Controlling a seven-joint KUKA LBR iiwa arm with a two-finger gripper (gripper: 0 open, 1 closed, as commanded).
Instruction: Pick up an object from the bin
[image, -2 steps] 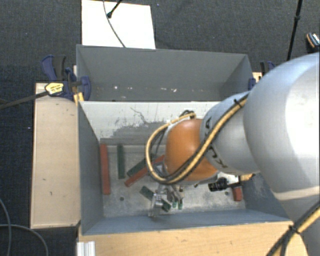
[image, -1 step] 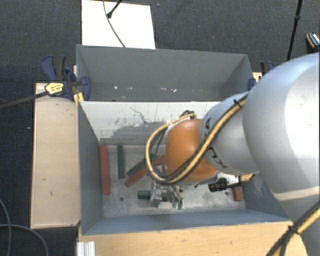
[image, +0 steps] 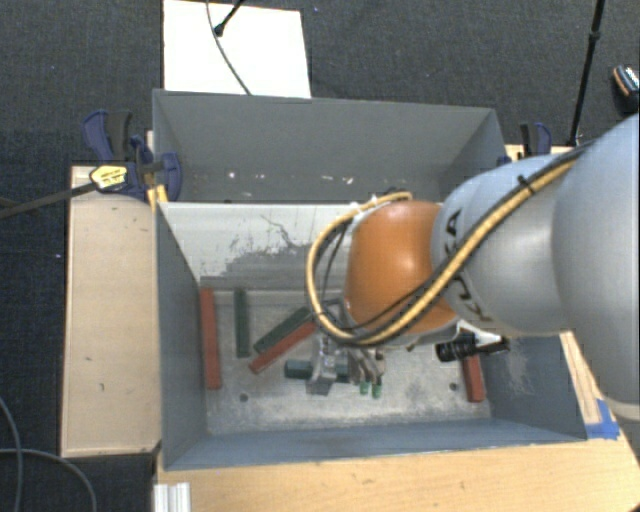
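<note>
A small dark green block (image: 298, 371) is seen lying flat on the grey floor of the bin (image: 320, 140), a little toward 7 o'clock from the floor's middle. It is just beside the tool (image: 335, 378), at the tool's 9 o'clock; whether the two touch cannot be told.

The block is judged to be stiff and light, hard-faced and perhaps a little slippery, with nothing fragile about it. It is best taken across its shorter width at mid-length, with the flat faces met squarely, since a hold near one end is likely to let it swing or slip out. As it lies low on the metal, the tool is judged to need bringing right down to the floor.

The tool is set close to the floor beneath the arm's orange cover (image: 395, 265). Whether it is wide or narrow cannot be told, and nothing is seen to be held in it.

Small bright green pieces (image: 374, 389) are seen close against the tool at its 4 o'clock, too small to be made out. At 11 o'clock from the block, a green bar (image: 288, 328) and a red-brown bar (image: 268, 358) are laid side by side on a slant, near enough to be knocked in a careless approach. Farther out, toward 10 o'clock, a dark green bar (image: 242, 322) is laid, and beyond it a long red bar (image: 210, 340) by the wall. A short red bar (image: 472, 380) is seen well apart at 3 o'clock.
</note>
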